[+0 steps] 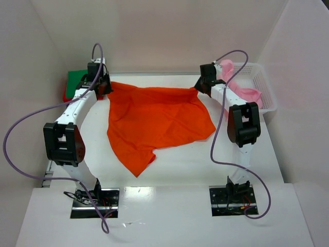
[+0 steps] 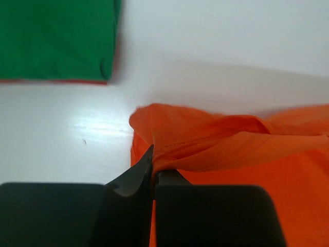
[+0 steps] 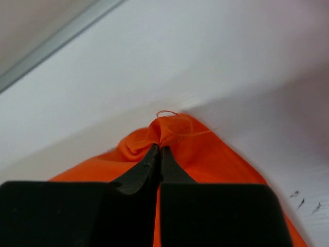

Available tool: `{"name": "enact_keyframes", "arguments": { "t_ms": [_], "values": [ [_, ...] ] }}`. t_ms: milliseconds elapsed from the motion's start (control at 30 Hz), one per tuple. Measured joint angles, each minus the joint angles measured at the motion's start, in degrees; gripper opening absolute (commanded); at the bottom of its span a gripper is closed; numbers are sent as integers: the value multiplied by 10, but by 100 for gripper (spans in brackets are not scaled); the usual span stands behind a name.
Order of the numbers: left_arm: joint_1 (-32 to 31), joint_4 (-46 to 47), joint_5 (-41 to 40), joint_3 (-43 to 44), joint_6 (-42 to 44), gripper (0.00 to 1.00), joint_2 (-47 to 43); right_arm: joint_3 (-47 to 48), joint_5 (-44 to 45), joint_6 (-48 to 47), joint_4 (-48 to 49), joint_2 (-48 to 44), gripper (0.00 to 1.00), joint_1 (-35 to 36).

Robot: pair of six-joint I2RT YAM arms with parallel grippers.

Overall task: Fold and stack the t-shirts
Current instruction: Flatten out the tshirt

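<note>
A bright orange t-shirt (image 1: 154, 121) hangs stretched between both grippers over the middle of the table, its lower part trailing toward the near edge. My left gripper (image 1: 104, 88) is shut on its far left corner (image 2: 169, 139). The right gripper (image 1: 201, 85) is shut on the far right corner (image 3: 172, 131). In both wrist views the black fingers (image 2: 134, 177) (image 3: 141, 172) pinch bunched orange cloth. A folded green t-shirt (image 1: 76, 80) lies at the far left on a red one whose edge (image 2: 56, 81) shows beneath it. A pale pink t-shirt (image 1: 241, 88) drapes over the basket.
A white plastic lattice basket (image 1: 267, 95) stands at the far right by the wall. White enclosure walls close in on the left, back and right. Purple cables loop from both arms. The arm bases (image 1: 95, 198) (image 1: 232, 198) sit at the near edge.
</note>
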Motion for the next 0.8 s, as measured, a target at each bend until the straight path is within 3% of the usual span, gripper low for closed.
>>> {"name": "enact_keyframes", "arguments": {
  "t_ms": [167, 567, 633, 800],
  "values": [
    [-10, -33, 0, -57, -3, 0, -12, -70, -11, 6, 0, -14, 1, 0],
    [-10, -35, -33, -38, -10, 0, -31, -46, -52, -13, 37, -33, 9, 0],
    [-10, -36, -34, -38, -10, 0, -31, -48, -60, -12, 38, -33, 15, 0],
    [-10, -37, -33, -38, -6, 0, -31, -72, -80, -1, 44, -30, 44, 0]
  ]
}}
